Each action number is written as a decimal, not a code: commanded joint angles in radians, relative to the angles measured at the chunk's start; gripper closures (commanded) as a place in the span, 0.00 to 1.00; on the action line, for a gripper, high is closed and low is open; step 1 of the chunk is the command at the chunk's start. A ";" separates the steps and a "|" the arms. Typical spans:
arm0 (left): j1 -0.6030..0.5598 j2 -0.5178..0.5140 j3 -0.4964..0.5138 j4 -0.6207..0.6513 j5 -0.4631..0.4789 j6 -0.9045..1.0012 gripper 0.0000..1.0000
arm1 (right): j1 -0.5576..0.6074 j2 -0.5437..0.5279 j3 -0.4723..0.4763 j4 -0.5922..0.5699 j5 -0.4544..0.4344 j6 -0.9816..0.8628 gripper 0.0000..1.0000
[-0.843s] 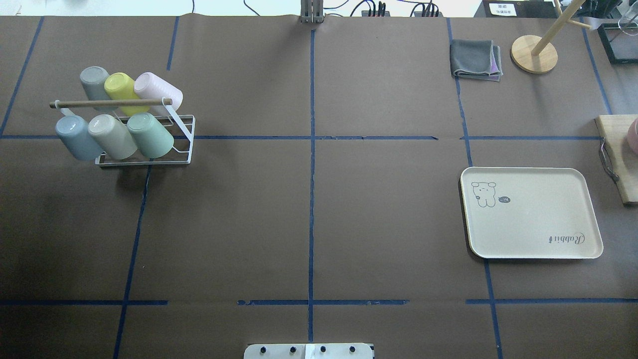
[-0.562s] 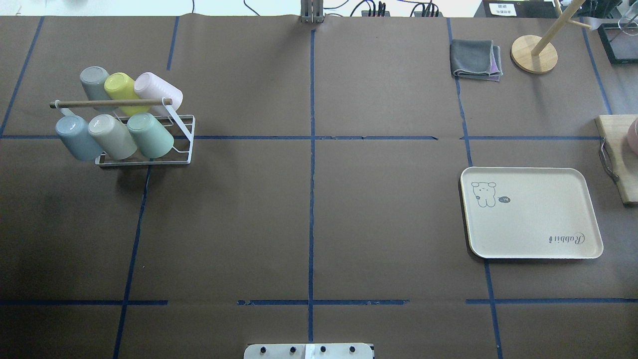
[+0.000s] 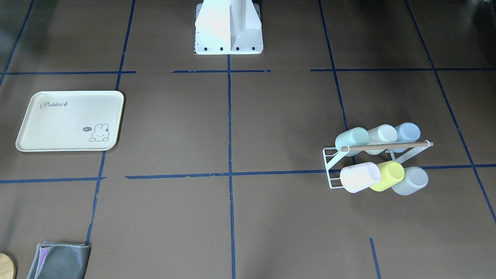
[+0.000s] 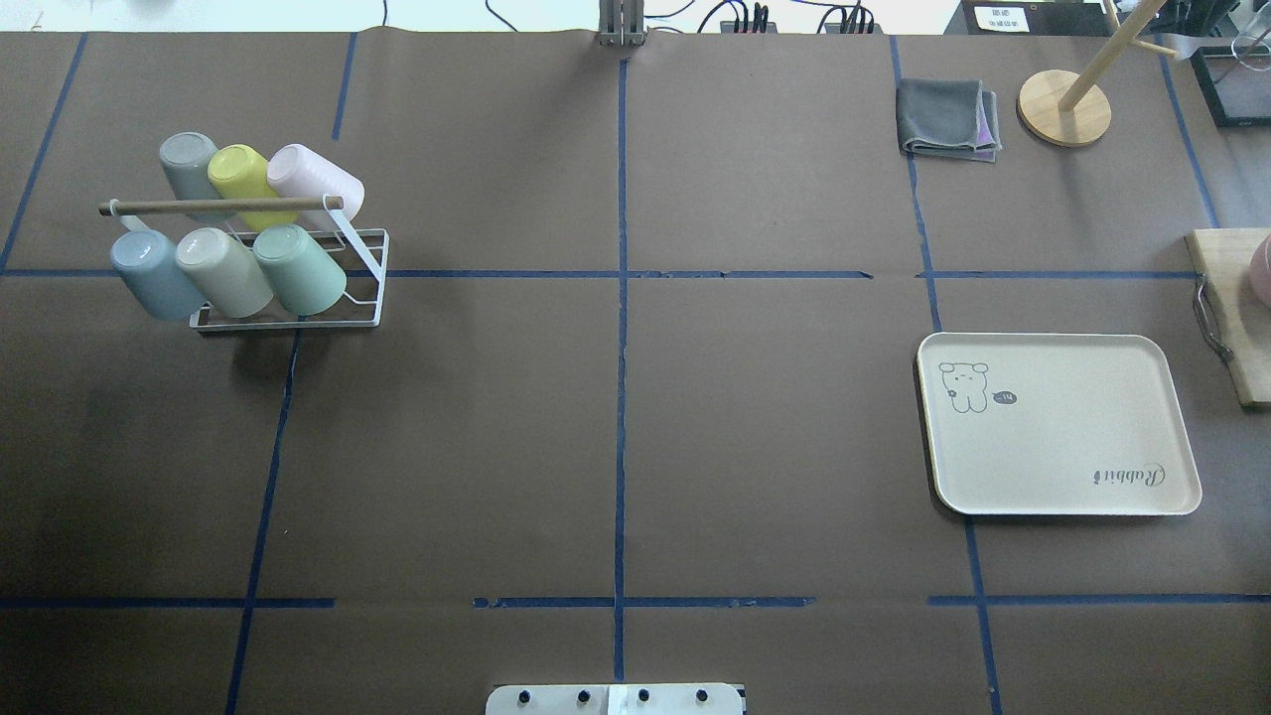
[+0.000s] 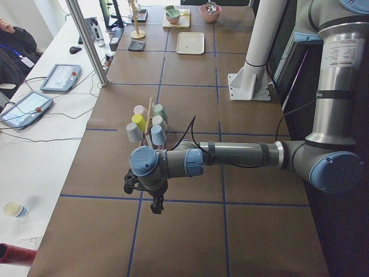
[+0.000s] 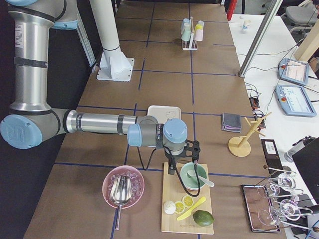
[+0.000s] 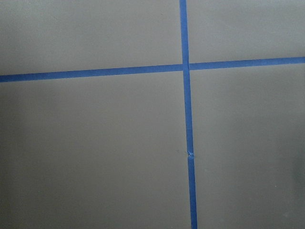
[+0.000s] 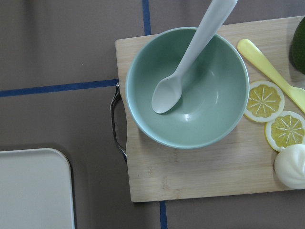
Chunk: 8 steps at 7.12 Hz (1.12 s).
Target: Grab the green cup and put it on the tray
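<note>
No change vs 0.8 s ago in the overhead view: cups, rack and tray are in the same spots. The green cup (image 4: 298, 268) is tilted on the white wire rack (image 4: 373, 298), upper left of the overhead frame. It's rightmost in the lower row of three, just beside the beige cup (image 4: 223, 270). The tray (image 4: 1058, 442) lies flat at right of that frame, well apart from the rack.

The left gripper (image 5: 154, 203) shows only in the left side view, lower centre, over brown table; can't tell how its jaws stand. Its wrist cam shows only crossed blue tape (image 7: 186, 67) on brown paper.

The right gripper (image 6: 182, 158) shows only in the right side view, jaw opening unreadable too. Its wrist cam looks down on a green bowl (image 8: 214, 114) with a spoon (image 8: 190, 52) on a wooden board (image 8: 190, 176), tray corner at lower left.
</note>
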 commanded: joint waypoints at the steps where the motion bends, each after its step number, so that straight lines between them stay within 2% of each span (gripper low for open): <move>1: 0.000 0.000 -0.001 0.000 0.000 0.000 0.00 | 0.000 0.001 0.005 0.005 0.002 0.003 0.00; 8: 0.000 0.008 -0.038 0.002 0.000 -0.002 0.00 | -0.037 0.043 0.005 0.016 0.001 0.007 0.00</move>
